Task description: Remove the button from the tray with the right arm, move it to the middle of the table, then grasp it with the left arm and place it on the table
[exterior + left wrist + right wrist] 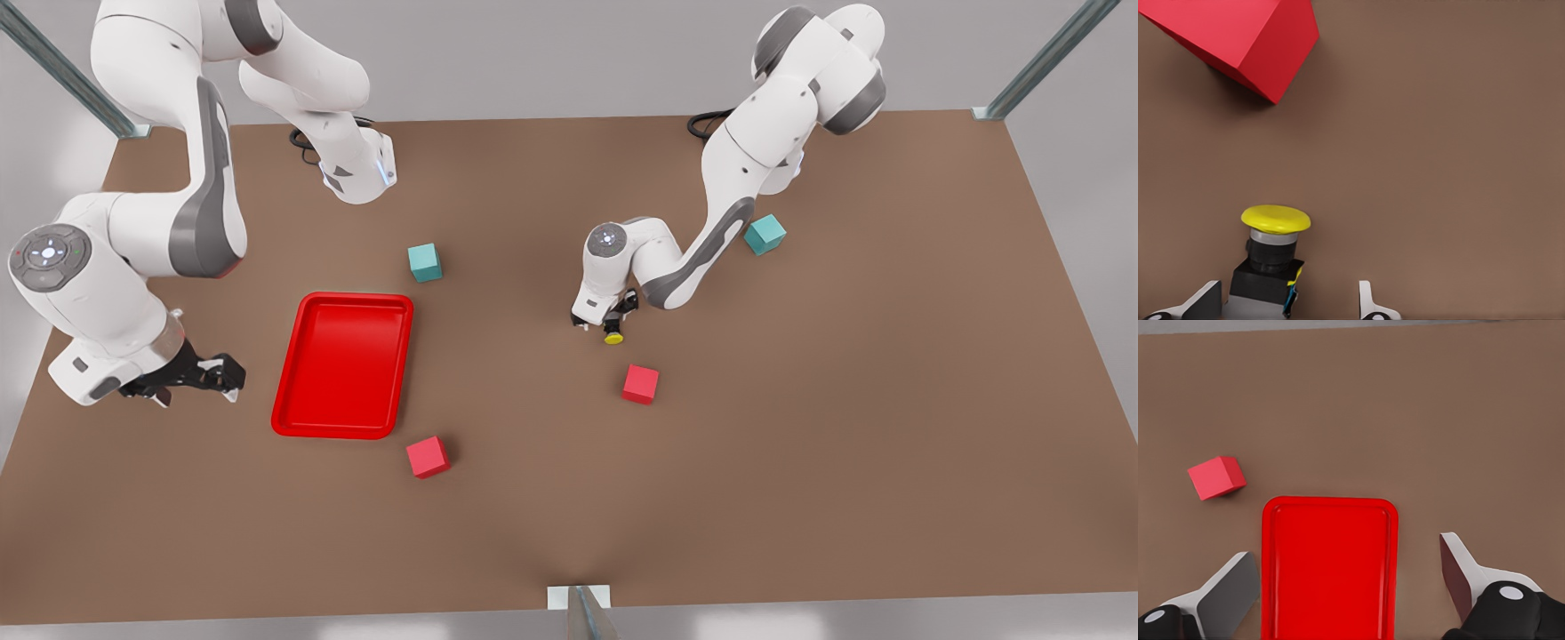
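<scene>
Where left hand (1288, 303) spreads, button (1271, 260) sits.

A simulated robot test cell: a plain matte brown tabletop (800, 462) under two white jointed arms, framed by slanted grey metal struts (1040, 62) against featureless pale grey walls (551, 53)

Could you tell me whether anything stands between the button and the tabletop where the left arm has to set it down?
Nothing visible does. The button sits between the open fingers of the left gripper, already down at the bare table. The nearest red cube lies apart, clear of it. The right gripper waits open beside the tray.
</scene>
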### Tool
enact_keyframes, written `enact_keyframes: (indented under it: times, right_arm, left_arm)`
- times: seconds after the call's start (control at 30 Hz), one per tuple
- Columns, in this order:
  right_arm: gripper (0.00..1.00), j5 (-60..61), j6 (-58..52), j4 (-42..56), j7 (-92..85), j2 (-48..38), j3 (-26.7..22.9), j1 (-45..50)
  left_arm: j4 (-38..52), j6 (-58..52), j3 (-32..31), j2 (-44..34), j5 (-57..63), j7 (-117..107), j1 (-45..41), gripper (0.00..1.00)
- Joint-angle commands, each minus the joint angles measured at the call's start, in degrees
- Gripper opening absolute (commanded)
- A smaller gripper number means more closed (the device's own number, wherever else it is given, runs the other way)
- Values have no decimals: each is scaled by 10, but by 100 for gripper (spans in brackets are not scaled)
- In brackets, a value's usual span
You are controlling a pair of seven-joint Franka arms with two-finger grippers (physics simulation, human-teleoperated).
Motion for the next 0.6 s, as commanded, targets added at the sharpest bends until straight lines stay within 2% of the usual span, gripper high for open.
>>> enact_keyframes:
  times: [0.0,0.17,0.2,0.23,0.27,0.37,0.4,0.43,0.47,0.57]
  right_arm:
    - [100,0,29,0,-8,1,0,-1]
    - [100,0,34,0,-8,1,-1,-1]
    - [100,0,34,0,-8,5,-1,-1]
    - [100,0,34,0,-8,6,0,-1]
    - [100,0,34,0,-8,5,0,-2]
    - [100,0,34,0,-8,5,-1,-1]
    - [100,0,34,0,-8,5,-1,0]
    - [100,0,34,0,-8,5,-1,0]
    - [100,0,34,0,-8,5,-1,-1]
    - [100,0,41,0,-9,7,-1,-1]
  left_arm:
    - [0,1,0,0,4,15,-1,100]
    - [-1,1,1,2,4,15,0,99]
    - [-1,1,1,2,4,15,0,95]
    - [-1,-1,0,2,4,15,6,76]
    - [-1,-1,0,2,4,15,6,70]
    - [-2,-1,0,2,4,16,11,70]
    - [-5,-1,0,2,4,16,13,63]
    - [-5,-2,0,1,4,16,14,47]
    - [-5,-2,0,1,4,17,16,37]
    - [-4,-10,-1,-2,4,17,20,26]
